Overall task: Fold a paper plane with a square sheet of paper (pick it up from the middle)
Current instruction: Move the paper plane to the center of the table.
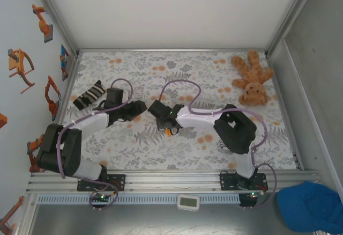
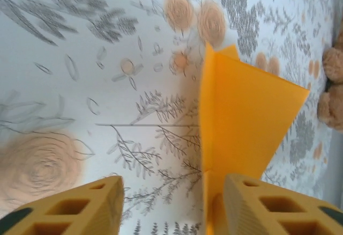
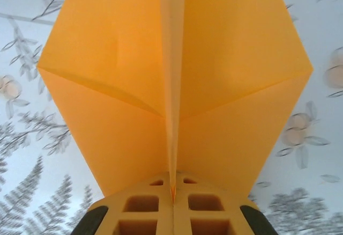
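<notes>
The right end effector [image 3: 172,192] pinches the orange paper [image 3: 107,63] by its middle fold; the left end effector [image 2: 172,197], spread wide, sits just left of it.

We note a table [image 1: 134,154] under a white cloth printed with grey ferns and pale orange blooms. Aluminium rails [image 1: 171,50] frame its edges. Beyond stands a plain white back panel [image 1: 171,9]. On the top view's left is a pale wall [image 1: 16,26] bearing orange robot-arm stickers [image 1: 42,23], and on its right a grey panel [image 1: 316,58]. Light is soft and even, shadows faint.
</notes>
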Robot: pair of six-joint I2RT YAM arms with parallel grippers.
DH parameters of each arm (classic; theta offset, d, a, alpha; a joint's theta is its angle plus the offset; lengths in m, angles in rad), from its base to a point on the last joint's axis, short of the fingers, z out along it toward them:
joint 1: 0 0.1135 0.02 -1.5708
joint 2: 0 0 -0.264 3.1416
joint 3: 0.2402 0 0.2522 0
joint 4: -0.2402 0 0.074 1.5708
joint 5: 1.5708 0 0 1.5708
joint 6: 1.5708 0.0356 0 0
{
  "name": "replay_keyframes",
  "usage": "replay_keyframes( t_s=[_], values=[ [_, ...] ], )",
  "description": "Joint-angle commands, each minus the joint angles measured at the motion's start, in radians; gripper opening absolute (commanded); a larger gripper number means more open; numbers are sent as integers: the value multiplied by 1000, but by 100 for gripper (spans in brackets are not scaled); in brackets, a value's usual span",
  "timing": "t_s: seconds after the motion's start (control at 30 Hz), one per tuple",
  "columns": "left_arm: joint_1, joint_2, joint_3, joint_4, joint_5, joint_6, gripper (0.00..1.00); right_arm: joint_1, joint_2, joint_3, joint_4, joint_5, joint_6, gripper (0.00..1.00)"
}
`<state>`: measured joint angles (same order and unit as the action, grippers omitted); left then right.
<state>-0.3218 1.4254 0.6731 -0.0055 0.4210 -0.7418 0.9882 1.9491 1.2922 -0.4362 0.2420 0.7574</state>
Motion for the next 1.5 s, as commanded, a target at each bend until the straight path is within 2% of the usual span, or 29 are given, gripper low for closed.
replay_keyframes(
  t_s=[0.0, 0.13, 0.3, 0.5, 0.7, 0.97, 1.47],
  values=[
    [23, -74, -5, -114, -101, 1, 62, -64, -43, 18, -37, 62, -33, 2],
    [35, -153, -12, -187, -184, 6, 75, -147, -24, 41, -14, 9, -78, 2],
    [38, -199, -18, -224, -211, 19, 81, -232, 23, 93, 1, -50, -130, 3],
    [40, -192, -20, -222, -197, 22, 83, -300, 96, 154, -9, -116, -165, 4],
    [40, -170, -25, -201, -177, 28, 82, -329, 144, 195, -28, -115, -174, 4],
    [40, -158, -39, -187, -179, 33, 82, -337, 168, 205, -39, -116, -172, 16],
    [40, -149, -42, -177, -167, 42, 82, -336, 238, 226, -81, -92, -164, 26]
  ],
)
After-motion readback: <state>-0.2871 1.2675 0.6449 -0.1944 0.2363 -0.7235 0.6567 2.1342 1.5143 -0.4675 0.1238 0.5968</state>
